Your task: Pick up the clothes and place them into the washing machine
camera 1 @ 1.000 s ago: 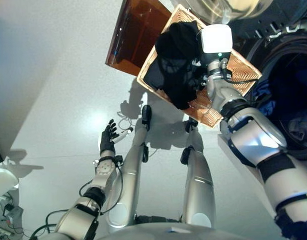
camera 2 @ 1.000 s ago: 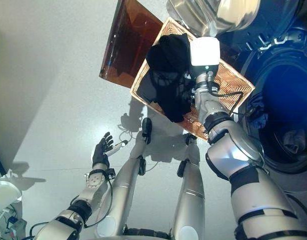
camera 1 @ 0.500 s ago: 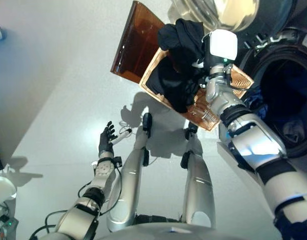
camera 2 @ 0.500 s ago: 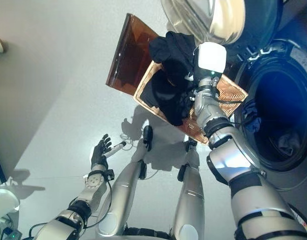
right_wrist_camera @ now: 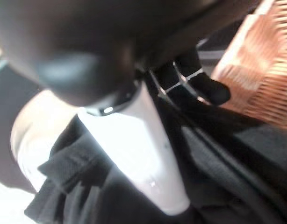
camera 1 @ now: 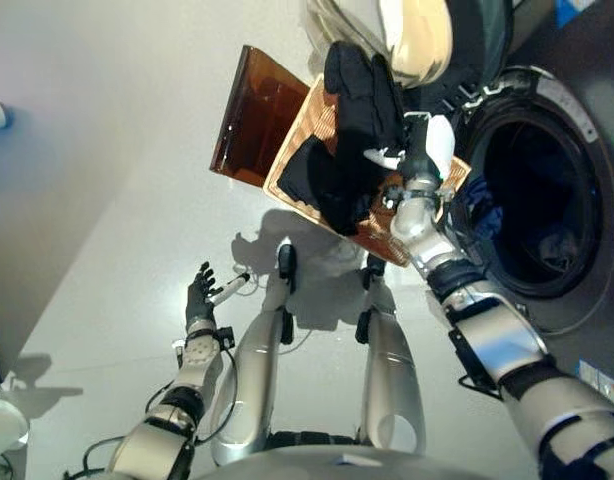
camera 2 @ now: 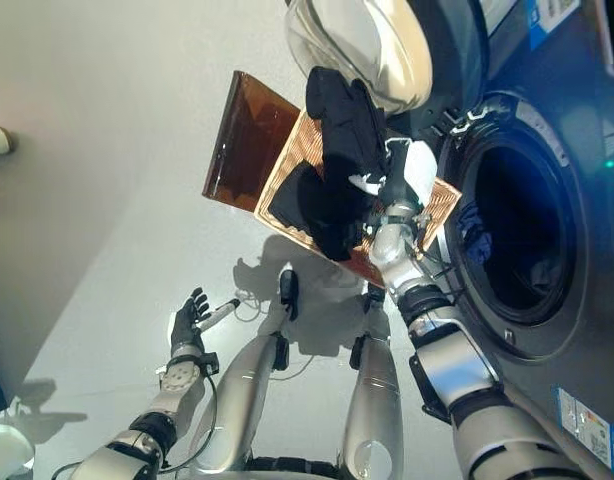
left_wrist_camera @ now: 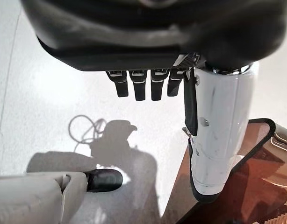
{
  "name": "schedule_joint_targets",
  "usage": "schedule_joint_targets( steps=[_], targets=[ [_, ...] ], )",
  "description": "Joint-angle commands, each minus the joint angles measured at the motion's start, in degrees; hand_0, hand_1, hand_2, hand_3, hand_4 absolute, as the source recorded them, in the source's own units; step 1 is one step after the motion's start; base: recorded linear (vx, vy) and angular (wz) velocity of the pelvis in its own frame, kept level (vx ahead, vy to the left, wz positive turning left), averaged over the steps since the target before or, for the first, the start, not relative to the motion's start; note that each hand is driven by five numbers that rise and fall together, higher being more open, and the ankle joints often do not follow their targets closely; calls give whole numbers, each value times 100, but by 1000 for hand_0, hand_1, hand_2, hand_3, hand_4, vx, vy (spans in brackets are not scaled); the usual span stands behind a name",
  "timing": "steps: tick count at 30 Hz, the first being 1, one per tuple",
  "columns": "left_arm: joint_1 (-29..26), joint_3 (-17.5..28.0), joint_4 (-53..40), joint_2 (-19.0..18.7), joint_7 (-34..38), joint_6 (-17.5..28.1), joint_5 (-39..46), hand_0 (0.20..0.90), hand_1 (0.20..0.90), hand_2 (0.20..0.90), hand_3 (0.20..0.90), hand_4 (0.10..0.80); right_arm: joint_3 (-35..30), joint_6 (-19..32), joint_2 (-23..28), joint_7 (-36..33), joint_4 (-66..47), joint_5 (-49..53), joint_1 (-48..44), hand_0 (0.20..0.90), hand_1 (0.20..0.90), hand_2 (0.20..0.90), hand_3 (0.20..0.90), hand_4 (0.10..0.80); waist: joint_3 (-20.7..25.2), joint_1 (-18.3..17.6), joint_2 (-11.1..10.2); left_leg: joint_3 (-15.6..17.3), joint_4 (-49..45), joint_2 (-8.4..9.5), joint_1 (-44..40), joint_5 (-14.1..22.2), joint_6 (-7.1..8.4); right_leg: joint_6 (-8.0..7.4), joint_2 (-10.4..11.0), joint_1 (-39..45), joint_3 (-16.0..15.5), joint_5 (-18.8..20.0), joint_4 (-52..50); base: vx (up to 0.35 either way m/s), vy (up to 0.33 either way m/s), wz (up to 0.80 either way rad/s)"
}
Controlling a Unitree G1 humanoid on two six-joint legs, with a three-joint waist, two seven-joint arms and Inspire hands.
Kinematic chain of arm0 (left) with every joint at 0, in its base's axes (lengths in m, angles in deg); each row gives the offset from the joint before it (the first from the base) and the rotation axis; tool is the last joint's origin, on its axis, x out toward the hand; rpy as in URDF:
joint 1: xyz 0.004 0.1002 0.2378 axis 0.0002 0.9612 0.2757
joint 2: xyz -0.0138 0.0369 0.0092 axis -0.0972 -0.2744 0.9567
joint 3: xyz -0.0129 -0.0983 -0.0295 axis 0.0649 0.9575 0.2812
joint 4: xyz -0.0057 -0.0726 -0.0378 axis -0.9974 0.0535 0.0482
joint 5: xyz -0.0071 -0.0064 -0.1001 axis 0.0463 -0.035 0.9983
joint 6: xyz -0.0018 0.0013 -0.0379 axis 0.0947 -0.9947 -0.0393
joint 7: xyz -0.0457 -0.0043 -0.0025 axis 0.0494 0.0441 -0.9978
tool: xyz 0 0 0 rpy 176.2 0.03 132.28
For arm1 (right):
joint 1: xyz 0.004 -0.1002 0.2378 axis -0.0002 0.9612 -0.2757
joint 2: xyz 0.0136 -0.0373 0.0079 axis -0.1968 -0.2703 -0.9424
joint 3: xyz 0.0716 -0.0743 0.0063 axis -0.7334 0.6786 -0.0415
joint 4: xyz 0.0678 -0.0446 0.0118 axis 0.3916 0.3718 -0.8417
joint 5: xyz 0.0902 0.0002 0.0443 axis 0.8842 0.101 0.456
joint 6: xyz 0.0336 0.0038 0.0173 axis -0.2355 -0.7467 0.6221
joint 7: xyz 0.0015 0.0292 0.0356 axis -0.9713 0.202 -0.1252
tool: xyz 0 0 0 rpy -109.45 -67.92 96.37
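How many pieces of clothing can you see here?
3, perhaps more: a black garment lifted by the right robot hand, another black one in the basket, and blue cloth at the washer opening.

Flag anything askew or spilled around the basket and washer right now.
Nothing spilled. The black garment hangs half out of the wicker basket, gripped by the right hand. A blue cloth lies just inside the washing machine. The left hand is open, idle.

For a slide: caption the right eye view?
Right hand lifts black clothes from wicker basket toward open washing machine.
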State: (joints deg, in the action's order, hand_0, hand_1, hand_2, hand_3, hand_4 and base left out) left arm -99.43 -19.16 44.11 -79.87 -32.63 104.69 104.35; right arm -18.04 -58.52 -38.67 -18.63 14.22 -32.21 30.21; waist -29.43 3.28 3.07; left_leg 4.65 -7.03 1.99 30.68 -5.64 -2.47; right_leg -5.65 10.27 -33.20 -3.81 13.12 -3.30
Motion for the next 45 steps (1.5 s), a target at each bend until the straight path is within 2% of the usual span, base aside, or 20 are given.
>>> schedule_joint_targets(
  steps=[1,4,6,18,33,39,45],
  targets=[
    [374,171,234,-70,196,81,-141,900,900,900,900,800,-232,768,89,-260,-760,234,-217,200,200,200,200,300,399,-6,95,-9,190,115,-113,111,357,-34,-4,268,-6,-583,-556,0,0,0],
    [387,199,254,-68,195,54,-153,900,900,900,900,800,-394,1003,-88,-95,-809,795,18,200,200,200,200,300,436,-27,71,13,152,113,-138,135,350,-35,-8,303,9,-572,-538,7,3,-2],
    [382,185,296,-68,180,33,-153,900,900,900,900,800,-581,1279,-303,76,-692,1623,230,200,200,200,200,300,460,-40,64,44,130,113,-187,179,345,-35,-17,366,48,-585,-511,25,15,-11],
    [390,157,345,-39,141,-20,-73,900,900,900,900,800,-1072,2005,-822,722,-727,3830,1005,200,200,200,200,300,483,-124,96,149,3,100,-184,301,325,-31,-26,389,132,-609,-490,16,8,-9],
    [391,-49,426,55,25,-52,197,900,900,900,900,800,-2155,2663,-1115,1362,13,6692,947,200,200,200,200,300,494,-116,277,274,-203,100,-67,473,321,-35,-9,318,227,-645,-501,4,2,-3],
    [423,-70,434,86,-14,-67,280,900,900,900,900,800,-2396,2872,-1143,1451,-135,7141,976,200,200,200,200,300,494,-137,327,291,-219,101,-44,487,321,-37,-14,294,255,-655,-497,1,-2,-2],
    [463,-108,485,120,-89,-76,367,900,900,900,900,800,-2883,3096,-897,1372,-20,7473,722,200,200,200,200,300,541,-115,401,292,-221,113,-22,503,313,-32,-16,262,285,-667,-509,0,-2,-3]
  ],
)
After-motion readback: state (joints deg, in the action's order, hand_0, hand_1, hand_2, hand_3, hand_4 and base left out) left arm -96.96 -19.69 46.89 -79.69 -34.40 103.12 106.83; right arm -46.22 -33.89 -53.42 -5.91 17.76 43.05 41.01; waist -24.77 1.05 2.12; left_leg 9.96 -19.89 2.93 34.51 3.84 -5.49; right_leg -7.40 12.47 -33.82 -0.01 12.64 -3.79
